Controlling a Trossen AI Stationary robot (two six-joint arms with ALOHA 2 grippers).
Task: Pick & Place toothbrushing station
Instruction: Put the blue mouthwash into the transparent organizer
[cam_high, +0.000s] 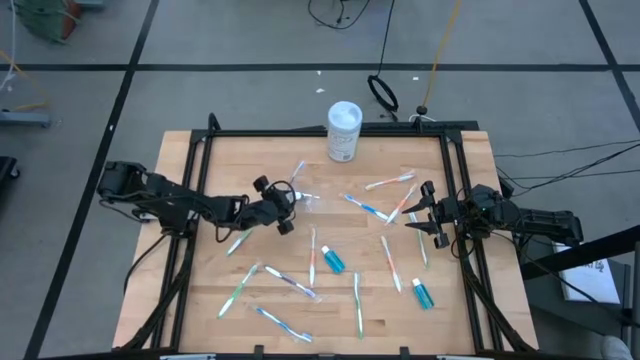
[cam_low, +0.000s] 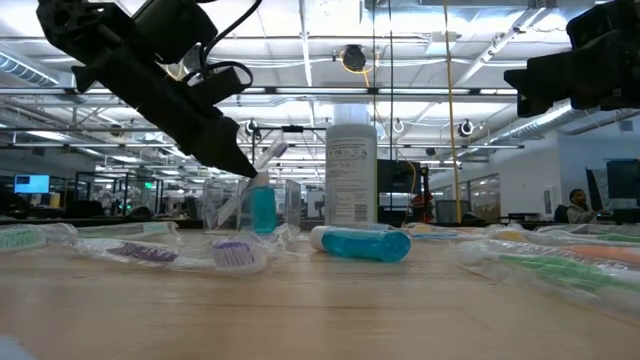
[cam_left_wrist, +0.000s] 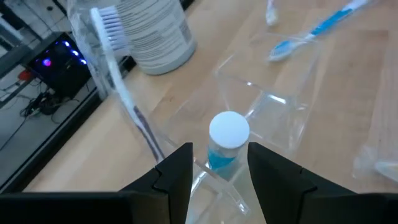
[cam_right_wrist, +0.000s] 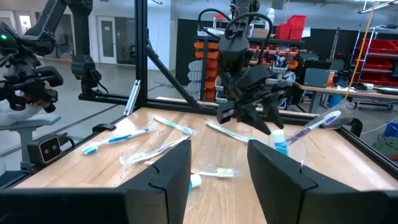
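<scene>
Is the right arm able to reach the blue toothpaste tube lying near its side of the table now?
Probably yes. The right gripper hangs open and empty, and the tube lies on bare wood close by. Only loose toothbrushes lie nearby; none covers the tube.

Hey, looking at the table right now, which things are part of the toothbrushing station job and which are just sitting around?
Part of the job:
- clear cup, holding one toothbrush and one toothpaste tube
- scattered toothbrushes
- two loose toothpaste tubes
- left hand above the cup
- right hand, waiting near the table's right edge

Just lying about:
- white container
</scene>
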